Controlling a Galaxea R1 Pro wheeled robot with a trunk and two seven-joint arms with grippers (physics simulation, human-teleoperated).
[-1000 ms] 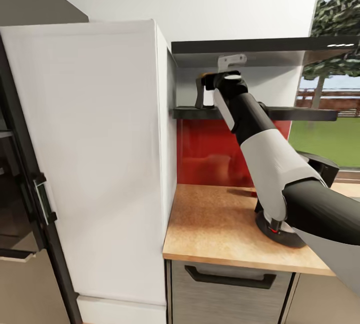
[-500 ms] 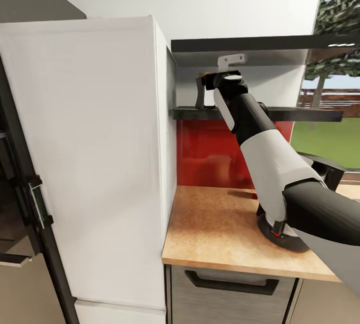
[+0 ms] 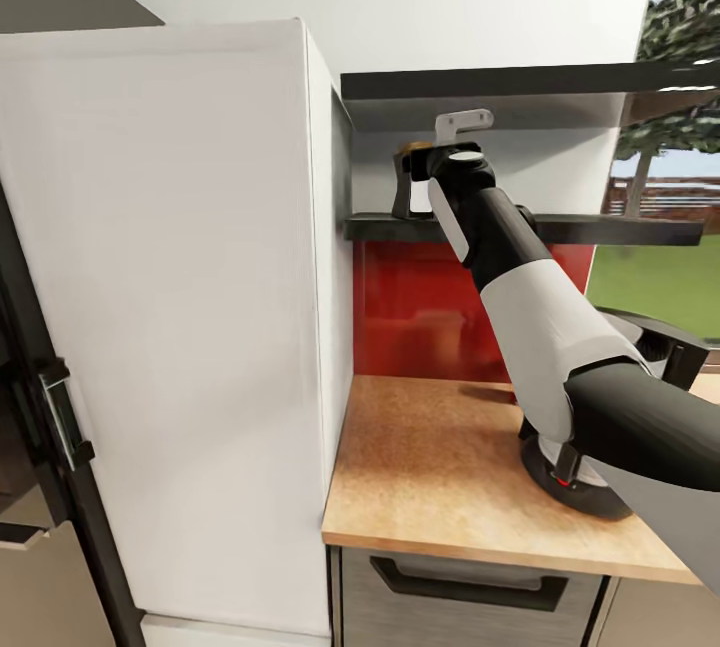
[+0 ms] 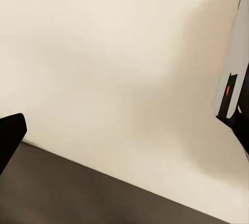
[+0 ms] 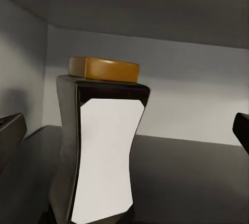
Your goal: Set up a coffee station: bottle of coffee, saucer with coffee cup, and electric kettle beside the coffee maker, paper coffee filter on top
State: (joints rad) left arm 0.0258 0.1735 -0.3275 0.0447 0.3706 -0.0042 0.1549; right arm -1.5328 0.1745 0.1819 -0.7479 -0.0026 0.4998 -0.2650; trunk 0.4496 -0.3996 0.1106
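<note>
A tall white cabinet [image 3: 180, 327] fills the left of the head view, with a dark appliance door and its handle [image 3: 62, 417] at the far left edge. Just right of the cabinet, the kitchen shelf [image 3: 600, 227] runs along the wall above a red backsplash [image 3: 420, 307], under a second dark shelf [image 3: 530, 82].

The right arm [image 3: 530, 307] rises from the lower right corner, its white forearm section slanting up and leftward into a black wrist that ends at shelf height. The right pincer [image 3: 410, 185] reaches over the shelf's left end with its fingers spread, released and grasping nothing. In the right wrist view its two dark fingertips [image 5: 11, 130] sit at opposite edges, well apart, with the bottle of coffee [image 5: 101, 146] standing upright on the shelf between them, white label facing the camera, orange-yellow cap on top.

Below, the light-wood worktop [image 3: 430, 467] carries the coffee maker [image 3: 600, 467], mostly hidden behind the arm.

In the left wrist view one dark fingertip [image 4: 9, 135] of the left pincer shows against a pale wall; whether it is released or clenched I cannot tell.
</note>
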